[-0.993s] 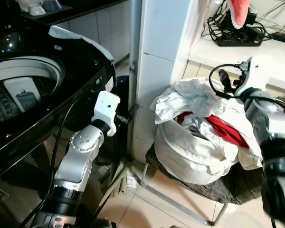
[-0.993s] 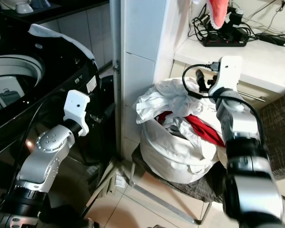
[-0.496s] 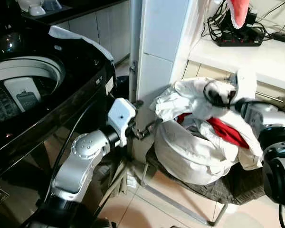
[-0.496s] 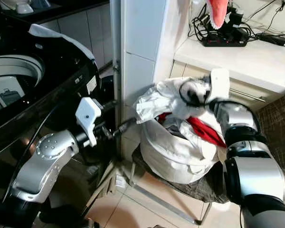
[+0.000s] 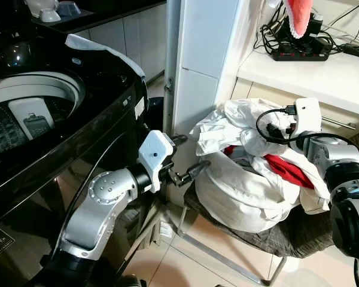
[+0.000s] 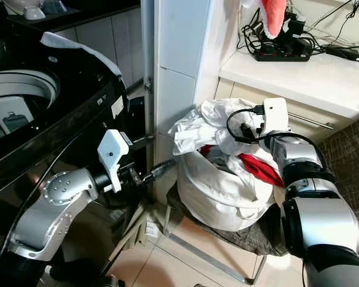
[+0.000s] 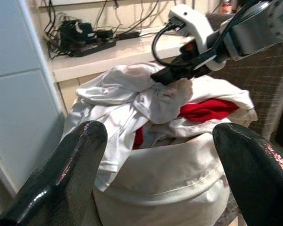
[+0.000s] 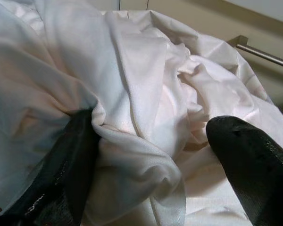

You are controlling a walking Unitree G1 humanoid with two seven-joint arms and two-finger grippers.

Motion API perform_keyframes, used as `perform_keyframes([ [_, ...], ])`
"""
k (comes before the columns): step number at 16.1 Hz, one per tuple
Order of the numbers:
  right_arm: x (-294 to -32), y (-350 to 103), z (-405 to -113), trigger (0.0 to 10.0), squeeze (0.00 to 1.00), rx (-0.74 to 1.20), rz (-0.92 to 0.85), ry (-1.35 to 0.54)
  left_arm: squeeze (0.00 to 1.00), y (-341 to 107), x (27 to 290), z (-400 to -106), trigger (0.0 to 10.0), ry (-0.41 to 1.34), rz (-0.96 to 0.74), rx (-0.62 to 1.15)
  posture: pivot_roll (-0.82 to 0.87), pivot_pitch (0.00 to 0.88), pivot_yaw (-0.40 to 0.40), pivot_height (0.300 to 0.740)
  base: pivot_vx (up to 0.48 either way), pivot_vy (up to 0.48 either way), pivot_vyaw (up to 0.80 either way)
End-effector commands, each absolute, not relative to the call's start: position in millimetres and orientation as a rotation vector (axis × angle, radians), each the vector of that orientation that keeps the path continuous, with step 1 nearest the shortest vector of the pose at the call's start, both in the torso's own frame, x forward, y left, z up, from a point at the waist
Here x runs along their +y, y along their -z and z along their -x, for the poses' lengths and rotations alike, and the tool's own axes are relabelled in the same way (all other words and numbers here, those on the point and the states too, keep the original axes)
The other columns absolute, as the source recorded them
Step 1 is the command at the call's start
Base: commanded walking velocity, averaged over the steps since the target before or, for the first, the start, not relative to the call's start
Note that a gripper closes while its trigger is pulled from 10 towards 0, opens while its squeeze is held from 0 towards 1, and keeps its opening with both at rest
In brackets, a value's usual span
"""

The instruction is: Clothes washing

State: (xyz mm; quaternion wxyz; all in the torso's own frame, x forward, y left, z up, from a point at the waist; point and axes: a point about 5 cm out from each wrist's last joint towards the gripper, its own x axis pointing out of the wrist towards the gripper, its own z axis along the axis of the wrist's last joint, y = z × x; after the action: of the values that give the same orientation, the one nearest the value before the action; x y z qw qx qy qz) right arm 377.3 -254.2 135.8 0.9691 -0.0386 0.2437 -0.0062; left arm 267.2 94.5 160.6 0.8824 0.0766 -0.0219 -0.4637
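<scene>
Right gripper (image 7: 172, 73) now lowered into white laundry pile (image 5: 245, 173) on chair (image 5: 299, 230), fingers apart around a fold, left gripper (image 5: 188, 156) open beside pile, washer (image 5: 60, 113) left of pile.

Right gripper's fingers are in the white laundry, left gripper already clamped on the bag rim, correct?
Not quite. The left gripper is open and short of the bag, as the left wrist view shows. The right gripper is in the white laundry.

Crumpled white and red clothes (image 5: 251, 155) heaped on a chair (image 5: 299, 230).
</scene>
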Motion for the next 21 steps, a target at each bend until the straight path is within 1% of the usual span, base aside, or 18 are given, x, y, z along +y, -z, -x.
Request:
perform_keyframes([
  [1,-262,-126,-370,0.0,0.0,0.556,0.059,0.037,0.0,-163,90,-264,10.0,1.006,-0.147,-0.047,0.03,0.0,-0.05,0.74,0.0,0.0,0.0],
  [3,-264,-124,-368,0.0,0.0,0.559,0.011,0.044,0.0,-166,87,-262,10.0,1.032,-0.136,-0.054,0.03,0.0,-0.054,0.74,0.0,0.0,0.0],
  [5,-266,-123,-367,0.0,0.0,0.56,0.003,0.048,0.0,-166,87,-262,10.0,1.027,-0.135,-0.057,0.04,0.0,-0.066,0.74,0.0,0.0,0.0],
  [15,-275,-135,-370,0.0,0.0,0.503,-0.028,0.083,0.0,-168,86,-266,10.0,0.994,-0.134,-0.075,0.03,0.0,-0.067,0.74,0.0,0.0,0.0],
  [20,-276,-138,-371,0.0,0.0,0.475,-0.033,0.088,0.0,-169,89,-272,10.0,0.932,-0.141,-0.089,0.03,0.0,-0.067,0.74,0.0,0.0,0.0],
  [21,-277,-144,-373,0.0,0.0,0.437,-0.012,0.087,0.0,-172,89,-274,10.0,0.902,-0.141,-0.106,0.04,0.0,-0.076,0.74,0.0,0.0,0.0],
])
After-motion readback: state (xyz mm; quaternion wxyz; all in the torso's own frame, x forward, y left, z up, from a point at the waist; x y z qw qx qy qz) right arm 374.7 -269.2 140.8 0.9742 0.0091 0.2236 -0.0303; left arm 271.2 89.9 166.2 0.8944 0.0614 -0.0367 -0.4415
